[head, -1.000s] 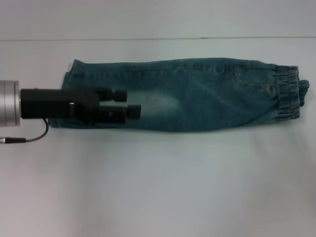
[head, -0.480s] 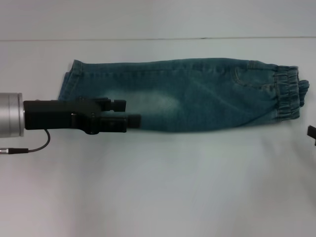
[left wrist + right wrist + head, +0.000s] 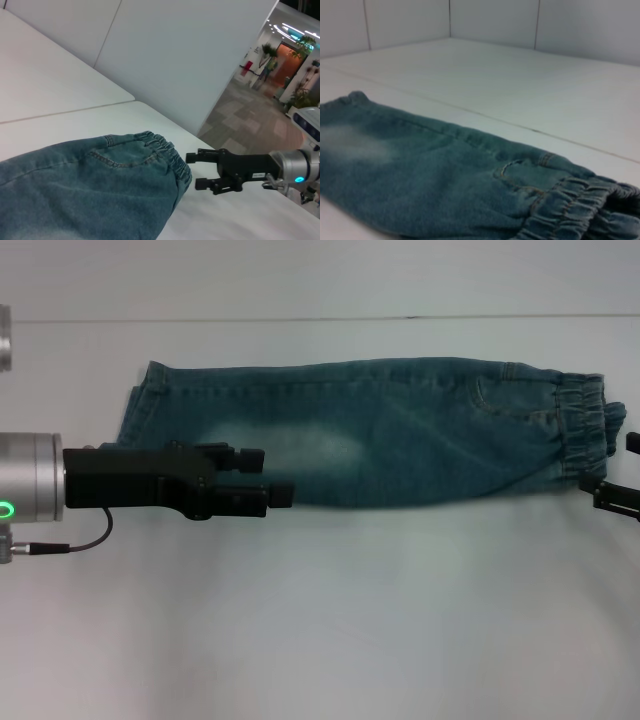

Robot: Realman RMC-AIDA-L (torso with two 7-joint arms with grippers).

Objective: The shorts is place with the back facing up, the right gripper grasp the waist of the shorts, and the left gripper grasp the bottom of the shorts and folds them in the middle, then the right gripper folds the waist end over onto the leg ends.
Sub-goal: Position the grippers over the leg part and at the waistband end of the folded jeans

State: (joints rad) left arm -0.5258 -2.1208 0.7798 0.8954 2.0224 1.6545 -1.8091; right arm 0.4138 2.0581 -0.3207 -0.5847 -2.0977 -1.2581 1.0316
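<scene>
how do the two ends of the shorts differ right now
The waist end is gathered into a puckered elastic band, while the leg end is a flat hem.

The waist end lies on the robot's right with the right gripper just off its edge, jaws open and not touching. The leg end lies on the left, where the left gripper sits over its near edge.

Both are the same faded blue denim, flat on the white table.

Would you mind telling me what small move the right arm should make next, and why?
Probably ease the right pincer in toward the elastic waist of the denim shorts. The shorts already lie folded lengthwise on the table, and the right pincer sits open just beside the waistband without gripping it. The left pincer is open at the leg end.
</scene>
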